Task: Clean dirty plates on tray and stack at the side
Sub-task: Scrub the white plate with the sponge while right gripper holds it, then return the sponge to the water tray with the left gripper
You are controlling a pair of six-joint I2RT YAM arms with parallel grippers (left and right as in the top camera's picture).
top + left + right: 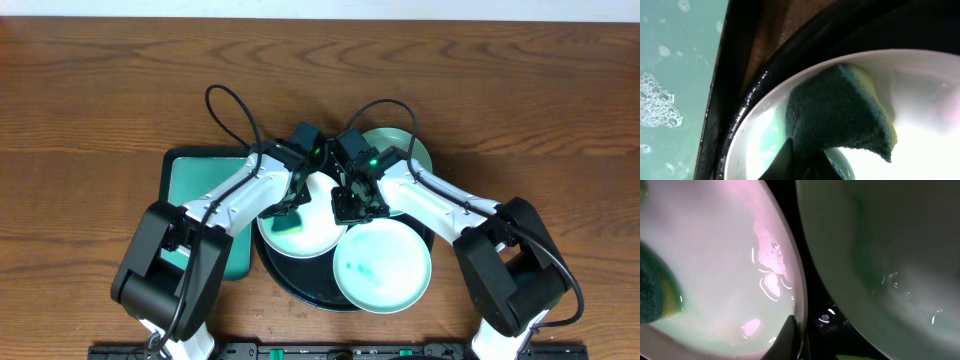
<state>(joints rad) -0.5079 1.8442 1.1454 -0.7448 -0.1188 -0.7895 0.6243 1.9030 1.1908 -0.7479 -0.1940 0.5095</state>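
Sponge, coarse green, clamped in left claw on glossy white plate; right claw closed, maybe gripping rim.

The left arm and the right arm both reach forward and bend inward, so the two wrists are near each other. The left gripper points down, its jaws closed on a sponge. The right gripper, just beside it, has its jaws shut.
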